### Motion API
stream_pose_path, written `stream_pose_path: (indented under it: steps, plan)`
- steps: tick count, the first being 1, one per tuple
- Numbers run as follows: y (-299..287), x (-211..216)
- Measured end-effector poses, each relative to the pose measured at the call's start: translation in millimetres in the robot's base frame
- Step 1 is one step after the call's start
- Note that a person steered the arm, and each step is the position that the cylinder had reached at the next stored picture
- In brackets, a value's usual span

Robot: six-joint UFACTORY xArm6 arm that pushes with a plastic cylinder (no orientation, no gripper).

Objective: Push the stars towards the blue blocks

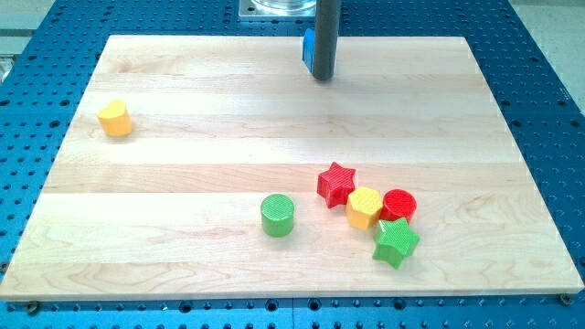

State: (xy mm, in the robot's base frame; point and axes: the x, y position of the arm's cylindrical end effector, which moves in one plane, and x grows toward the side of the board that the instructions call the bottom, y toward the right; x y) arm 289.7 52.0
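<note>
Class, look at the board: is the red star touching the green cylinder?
No. The red star sits apart from the green cylinder, with bare wood between them.

My tip [322,77] stands upright, rod descending from the view's top centre.

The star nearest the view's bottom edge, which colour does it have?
Green. The green star shows clearly in the camera view, below the yellow block.

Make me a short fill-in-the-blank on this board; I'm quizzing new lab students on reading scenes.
1. The red star sits to the view's left of the yellow ____ block.
2. The green star lies toward the view's ____ of the red cylinder.
3. My tip is near the view's ____ edge.

Missing: hexagonal; bottom; top
</note>
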Motion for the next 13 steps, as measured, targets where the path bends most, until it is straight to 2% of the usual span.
stream_pose_path:
  steps: [1, 2, 3, 4, 5, 7, 8, 9, 11, 13]
  plan:
    - [29.1, 29.9]
    - [84.7, 59.2]
    - [141.9, 134.6]
    - [171.9, 238.4]
    - [151.4, 323.1]
    - [71.0, 325.1]
    - [-6.5, 321.0]
    - [-17.9, 323.2]
    - [86.3, 323.5]
    - [72.7, 276.3]
